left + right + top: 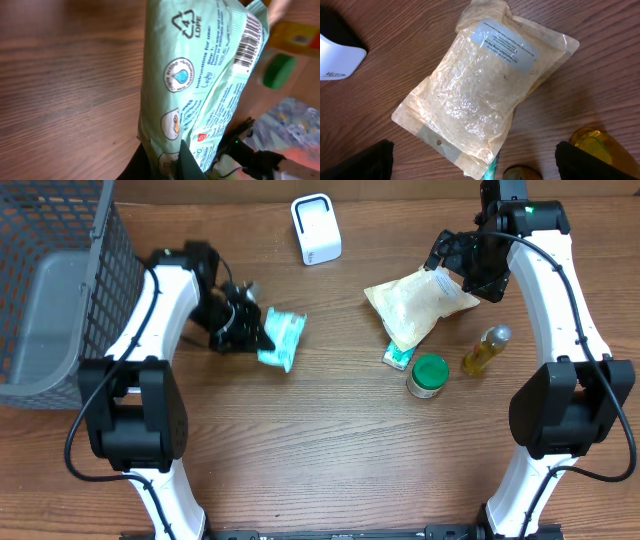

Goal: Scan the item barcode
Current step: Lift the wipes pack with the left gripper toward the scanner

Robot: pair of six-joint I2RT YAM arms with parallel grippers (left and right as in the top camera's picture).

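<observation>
1. Holding the wipes packet (282, 338) by one end, the left gripper (240, 320) in the overhead view is pinched tight on it. The packet sits low over the table (320, 450), between the grey basket (60, 310) and the white scanner (316, 228), and is well apart from both. The grip probably frees the printed face for turning toward the scanner. The right gripper (465, 270) hangs over the clear pouch (420, 305). A green-lidded jar (429, 374) and an oil bottle (485, 350) stand close by.

2. Left wrist view: the packet (200, 75) runs up and away from the gripper (170, 160), which clamps its near end. The barcode (248, 42) lies at the far end, on the side facing this camera. Judged, the code is uncovered but not yet shown to the scanner, which is out of this view.

3. Right wrist view: the gripper (477, 167) is spread wide and carries nothing. The clear pouch (485, 95) lies flat directly beneath it, label up. A corner of the scanner (337, 62) shows at the left edge, and the bottle (592, 142) at lower right. Judged, this arm is waiting over the next item.
</observation>
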